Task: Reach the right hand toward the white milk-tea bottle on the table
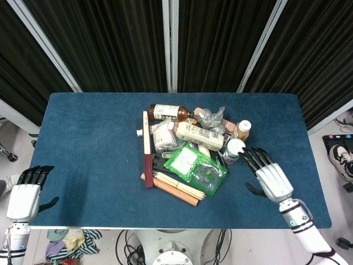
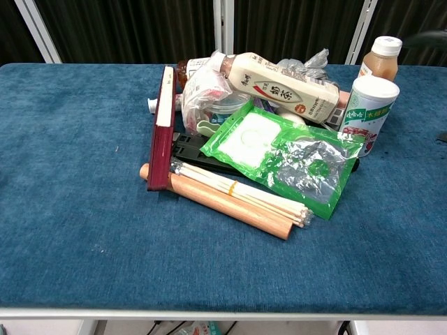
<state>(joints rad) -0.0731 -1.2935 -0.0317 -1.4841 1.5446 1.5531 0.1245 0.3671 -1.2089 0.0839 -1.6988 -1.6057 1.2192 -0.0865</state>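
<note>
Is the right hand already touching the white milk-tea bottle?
No. In the head view the right hand hovers open beside the pile, apart from the white milk-tea bottle.

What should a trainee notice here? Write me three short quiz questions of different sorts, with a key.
1. True or false: the right hand grips the milk-tea bottle.
2. The milk-tea bottle is: A) lying on its side on top of the pile; B) standing upright on its own; C) lifted into the air.
3. Which upright container stands closest to the right hand's fingertips?

Key: 1. False; the hand holds nothing and is apart from the bottle. 2. A. 3. The green-labelled white jar.
</note>
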